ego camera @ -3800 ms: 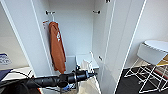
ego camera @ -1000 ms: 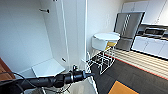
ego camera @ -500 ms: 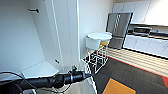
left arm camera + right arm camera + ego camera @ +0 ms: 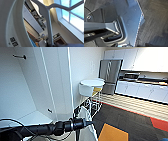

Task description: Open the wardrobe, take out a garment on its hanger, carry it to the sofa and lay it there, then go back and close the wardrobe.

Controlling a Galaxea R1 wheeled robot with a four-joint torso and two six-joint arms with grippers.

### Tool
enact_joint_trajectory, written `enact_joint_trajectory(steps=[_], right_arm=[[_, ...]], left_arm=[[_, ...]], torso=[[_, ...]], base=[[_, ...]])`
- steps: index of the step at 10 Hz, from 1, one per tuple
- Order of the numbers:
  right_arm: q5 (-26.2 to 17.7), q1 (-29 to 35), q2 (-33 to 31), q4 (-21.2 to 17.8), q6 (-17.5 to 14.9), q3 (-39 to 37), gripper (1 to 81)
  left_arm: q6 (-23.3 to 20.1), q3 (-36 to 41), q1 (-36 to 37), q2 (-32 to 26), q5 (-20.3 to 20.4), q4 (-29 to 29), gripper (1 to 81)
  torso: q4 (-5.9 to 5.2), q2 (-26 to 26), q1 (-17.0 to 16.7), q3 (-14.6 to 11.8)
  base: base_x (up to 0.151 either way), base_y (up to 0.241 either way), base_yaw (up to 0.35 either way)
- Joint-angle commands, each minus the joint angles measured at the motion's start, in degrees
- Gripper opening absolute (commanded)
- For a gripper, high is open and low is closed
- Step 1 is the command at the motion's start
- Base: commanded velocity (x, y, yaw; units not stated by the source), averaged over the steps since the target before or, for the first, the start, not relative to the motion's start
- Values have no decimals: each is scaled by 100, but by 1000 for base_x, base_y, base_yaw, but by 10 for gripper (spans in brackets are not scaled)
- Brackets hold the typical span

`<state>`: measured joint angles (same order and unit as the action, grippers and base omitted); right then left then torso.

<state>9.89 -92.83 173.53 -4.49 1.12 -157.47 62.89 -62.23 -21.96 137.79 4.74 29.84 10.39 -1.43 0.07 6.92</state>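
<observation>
Swung away from the open wardrobe (image 4: 50, 84) toward the kitchen, the robot carries the white garment (image 4: 87, 127); its left gripper (image 4: 86, 122) grasps the hanger (image 4: 48, 25). Steady turning should prevent swinging; right gripper's open.

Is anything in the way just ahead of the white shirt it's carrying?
Yes: a white chair on wire legs stands close beyond the garment, which hangs on the hanger in the left pincer.
</observation>
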Motion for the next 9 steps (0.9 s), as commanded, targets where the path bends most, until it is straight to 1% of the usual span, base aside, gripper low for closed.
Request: enact_joint_trajectory(steps=[1,7,8,9], right_arm=[[-321,146,17,-26,2,15,811],[-294,137,52,-26,-15,15,811],[-242,111,52,-26,-7,15,811],[-233,111,52,-35,2,15,811]], left_arm=[[-93,247,916,82,186,241,10],[-93,264,908,127,44,276,10],[-93,264,908,135,44,276,10],[-93,264,908,136,44,276,10]], torso=[[0,0,0,0],[0,0,0,0],[-268,0,0,0],[-560,0,0,0]], base=[[0,0,-207],[0,0,-207],[0,0,-207],[0,0,-208]])
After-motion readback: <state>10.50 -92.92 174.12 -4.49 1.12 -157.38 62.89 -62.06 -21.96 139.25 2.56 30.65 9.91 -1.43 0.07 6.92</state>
